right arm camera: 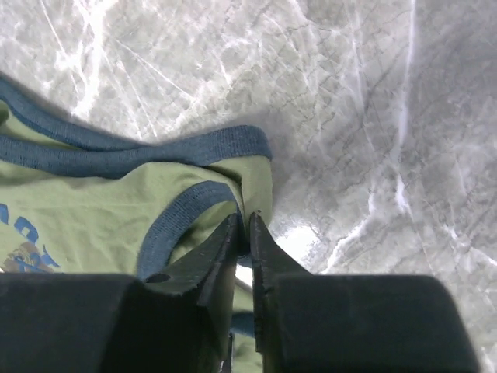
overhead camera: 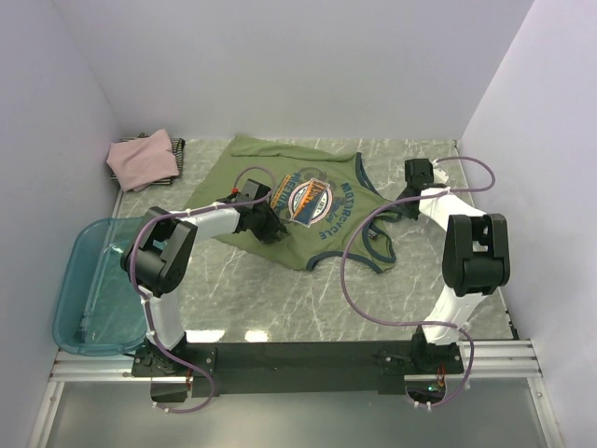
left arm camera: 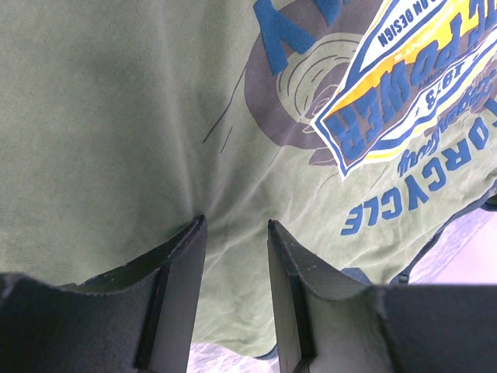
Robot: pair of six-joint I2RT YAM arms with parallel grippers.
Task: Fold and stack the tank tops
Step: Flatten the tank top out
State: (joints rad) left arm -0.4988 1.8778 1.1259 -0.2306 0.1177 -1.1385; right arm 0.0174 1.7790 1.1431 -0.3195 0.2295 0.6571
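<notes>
Olive-green tank top with navy trim (overhead camera: 317, 224) lies spread on the grey marble table (overhead camera: 280, 308). Right gripper (right arm camera: 244, 225) is clamped on its strap edge. Left gripper (left arm camera: 234, 227), fingers apart, presses on the cloth beside the chest graphic. Dusty-pink tank top (overhead camera: 142, 161) overlaps the dark striped tank top (overhead camera: 177, 147) in the far-left corner. Teal plastic bin (overhead camera: 75, 280) sits at the near left.

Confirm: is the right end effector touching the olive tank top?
Touching. Right wrist view: the right end effector pinches the olive tank top at its strap end, cloth between nearly closed jaws.
</notes>
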